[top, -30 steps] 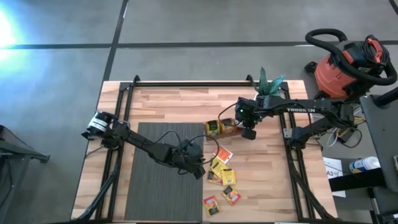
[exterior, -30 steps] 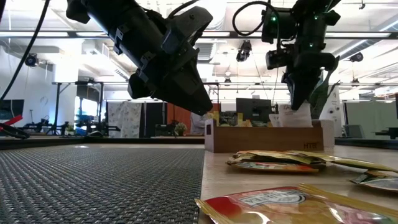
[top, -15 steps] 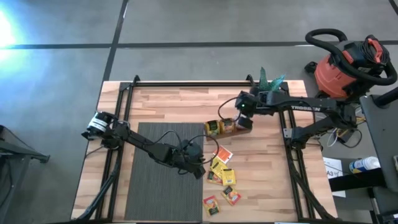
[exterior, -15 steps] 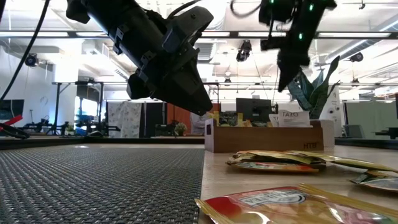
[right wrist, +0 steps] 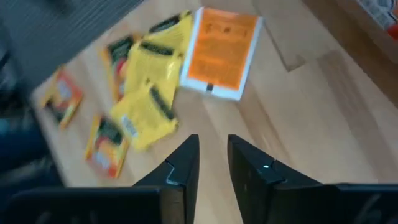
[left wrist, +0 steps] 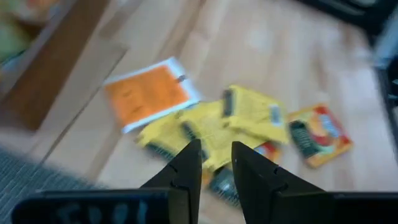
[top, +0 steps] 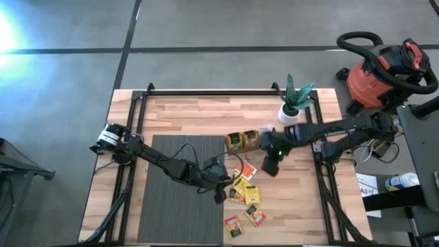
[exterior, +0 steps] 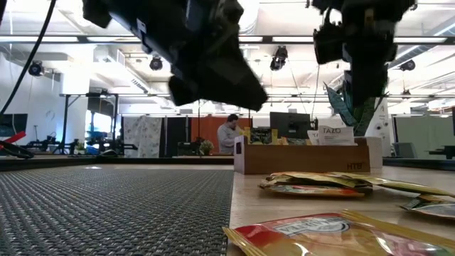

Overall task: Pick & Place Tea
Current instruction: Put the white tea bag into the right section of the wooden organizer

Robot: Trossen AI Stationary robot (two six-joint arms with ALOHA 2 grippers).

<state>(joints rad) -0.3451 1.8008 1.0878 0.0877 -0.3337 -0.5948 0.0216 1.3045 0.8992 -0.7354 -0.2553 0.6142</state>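
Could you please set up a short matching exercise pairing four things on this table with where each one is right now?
Things:
1. potted plant
2. wooden tray
3. grey mat
4. white-and-orange sachet

Places:
A. lying flat on the wood between the two hands
B. covering the table's left part, under the left arm
C. at the far edge of the table, beyond the right arm
D. mid-table, just past the mat's far right corner, holding sachets

Pairs: 1-C, 2-D, 3-B, 4-A
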